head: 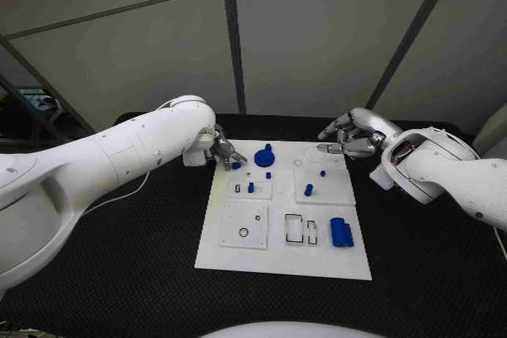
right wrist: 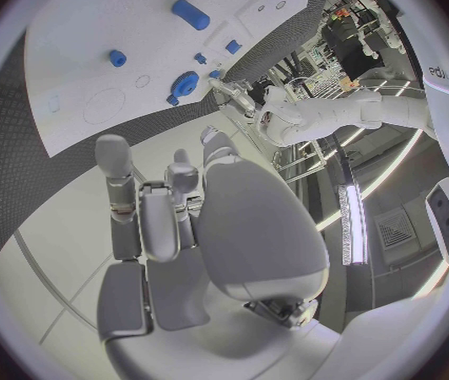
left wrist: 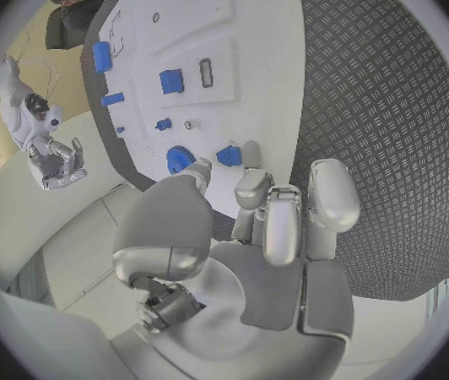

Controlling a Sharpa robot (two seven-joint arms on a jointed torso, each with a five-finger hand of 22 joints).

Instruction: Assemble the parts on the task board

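Observation:
The white task board [head: 241,257] lies mid-table. My left hand [head: 220,151] hovers at its far left corner. A small blue part [head: 234,164] [left wrist: 229,154] sits between that hand's thumb and a fingertip [left wrist: 250,154] that is against it; whether it is pinched is unclear. A blue gear-like part [head: 264,158] [left wrist: 181,158] stands just beside it. Small blue pegs [head: 251,185] [head: 308,190] stand in the board's far inset plates, and a blue cylinder [head: 340,232] [right wrist: 191,13] lies near the right edge. My right hand [head: 349,138] [right wrist: 172,203] hangs above the far right corner, holding nothing, fingers loosely apart.
Black textured table [head: 127,243] surrounds the board on all sides. Near the board's front are a plate with a round hole [head: 244,226] and rectangular slots [head: 299,229]. Grey wall panels rise behind the table's far edge.

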